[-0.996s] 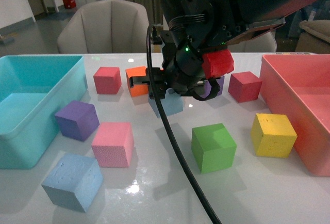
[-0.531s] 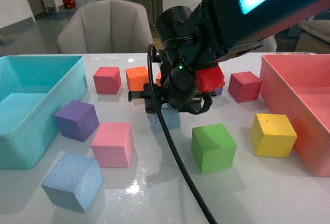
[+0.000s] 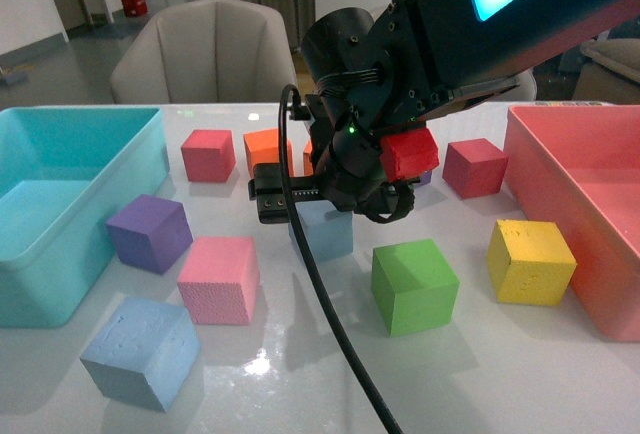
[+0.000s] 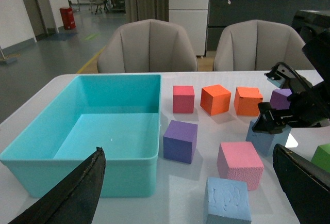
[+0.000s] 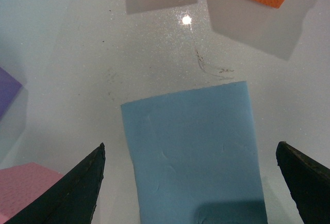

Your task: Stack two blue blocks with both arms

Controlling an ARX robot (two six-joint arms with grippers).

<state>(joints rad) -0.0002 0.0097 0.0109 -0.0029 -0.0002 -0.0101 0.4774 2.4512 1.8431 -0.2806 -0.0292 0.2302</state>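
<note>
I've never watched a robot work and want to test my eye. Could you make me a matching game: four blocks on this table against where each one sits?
Things
1. yellow block
2. green block
3. blue block nearest the camera
4. other blue block

Places
A. between the open fingers of the right tool
B. next to the red bin
C. just in front of the pink block, away from any tool
D. right of the pink block, left of the yellow one

Pairs: 1-B, 2-D, 3-C, 4-A
</note>
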